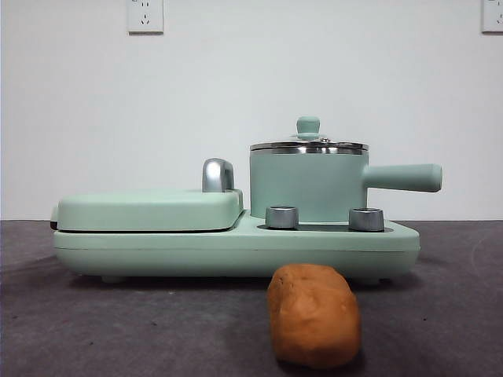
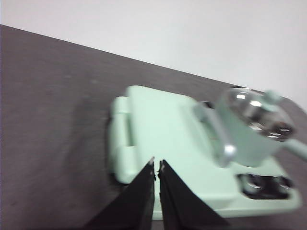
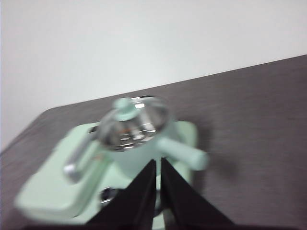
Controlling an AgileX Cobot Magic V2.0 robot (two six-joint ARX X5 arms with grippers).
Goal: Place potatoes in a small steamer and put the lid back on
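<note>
While both arms hang above the scene, the orange-brown oblong potato (image 1: 314, 316) lies nearest on the dark grey worktop (image 1: 118, 330), just before the mint-green cooker base (image 1: 236, 251). Behind it, on the base, stands the mint-green cylindrical steamer pot (image 1: 308, 188), its steel-rimmed round lid (image 1: 309, 144) seated on top. Left pincer (image 2: 157, 165) and right pincer (image 3: 158, 163) are each pressed together, holding nothing.
</note>
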